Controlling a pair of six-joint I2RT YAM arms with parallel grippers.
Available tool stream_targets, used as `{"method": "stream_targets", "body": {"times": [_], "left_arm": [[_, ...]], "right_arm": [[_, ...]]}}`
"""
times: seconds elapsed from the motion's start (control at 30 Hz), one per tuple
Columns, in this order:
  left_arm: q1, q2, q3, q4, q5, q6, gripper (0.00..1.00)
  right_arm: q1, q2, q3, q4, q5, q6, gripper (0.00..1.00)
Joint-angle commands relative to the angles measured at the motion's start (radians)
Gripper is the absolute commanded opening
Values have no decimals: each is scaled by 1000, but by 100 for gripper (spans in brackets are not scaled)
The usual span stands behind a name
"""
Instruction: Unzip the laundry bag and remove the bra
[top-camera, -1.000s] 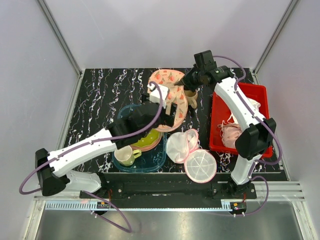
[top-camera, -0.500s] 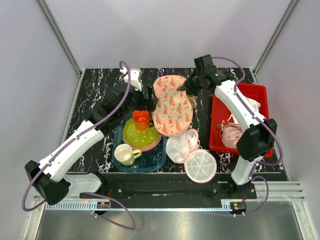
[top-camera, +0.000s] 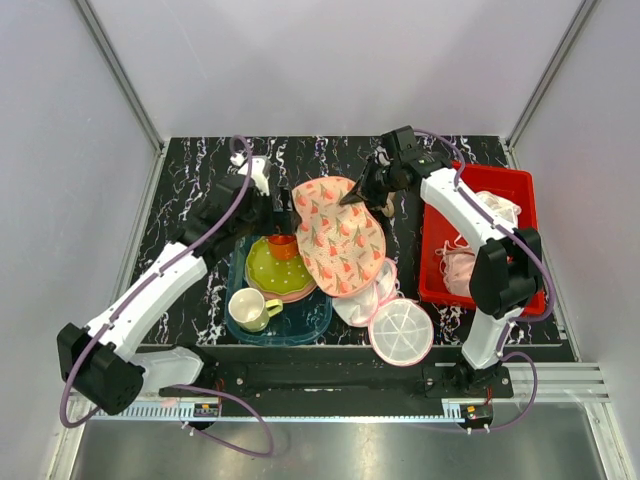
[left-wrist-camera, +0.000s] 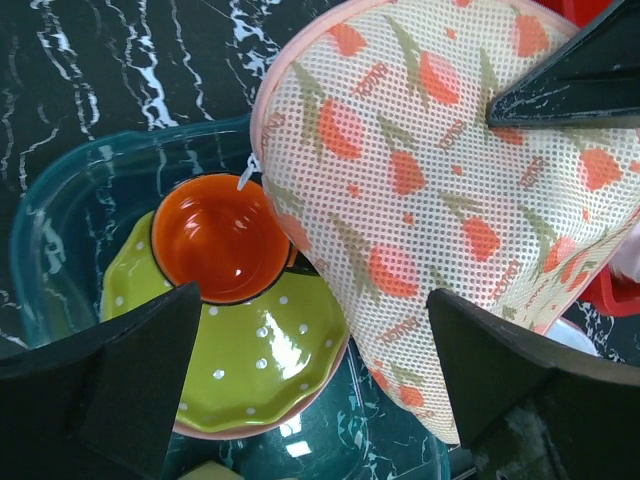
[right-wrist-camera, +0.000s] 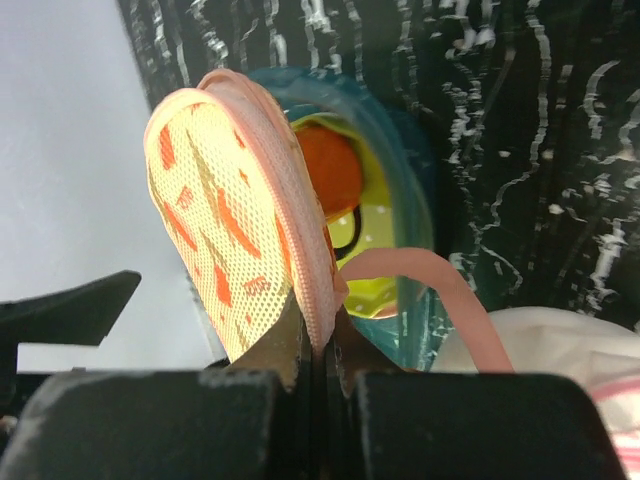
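Note:
The laundry bag (top-camera: 340, 235), peach-pink mesh with red-orange motifs, hangs tilted over the right side of the plates and tray. My right gripper (top-camera: 358, 196) is shut on its pink zipper edging (right-wrist-camera: 318, 300), holding up its far edge. My left gripper (top-camera: 268, 200) is open and empty, just left of the bag, above the orange cup (left-wrist-camera: 222, 235). In the left wrist view the bag (left-wrist-camera: 430, 170) fills the upper right, with a small white tab (left-wrist-camera: 245, 178) at its left edge. A dusty pink strappy bra (top-camera: 462, 266) lies in the red bin (top-camera: 528, 215). The bag's inside is hidden.
A teal tray (top-camera: 240, 312) holds a green dotted plate (top-camera: 262, 268) on a pink one, the orange cup (top-camera: 283, 246) and a pale green mug (top-camera: 250, 310). A white mesh pouch with pink rim (top-camera: 402, 332) lies at the front, partly under the bag.
My right gripper has carried the bag toward the front left, so it now overlaps the plates and the white mesh pouch. My left gripper swung back left.

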Motion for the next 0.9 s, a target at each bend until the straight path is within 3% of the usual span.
{"method": "stream_targets", "body": {"times": [0.0,0.17,0.2,0.23,0.3,0.33,0.43,0.5,0.63,0.87], "left_arm": [[53,-114,-14,38,14,-21,99],[104,-158,-5,17,-81,8,99],[108,-153,1,5,-89,11,99],[113,-148,9,-2,-95,11,99],[114,-131,26,-15,-80,9,99],[114,-127,31,-18,-62,5,99],[114,-115,44,-35,-54,6,99],[113,-113,46,-41,-60,8,99],[114,-119,38,-45,-57,-1,99],[114,-130,29,-48,-46,-17,99]], "right_arm": [[2,-29,-13,214,-196,4,0],[51,30,-10,306,-228,81,0],[76,40,-21,377,-240,92,6],[82,61,-28,398,-253,95,30],[93,84,-21,371,-236,70,56],[91,96,-18,351,-198,46,77],[79,66,-24,277,-83,-11,92],[70,29,-56,268,-25,-26,96],[51,-96,-160,261,123,-88,93],[51,-320,-433,361,145,-74,82]]}}
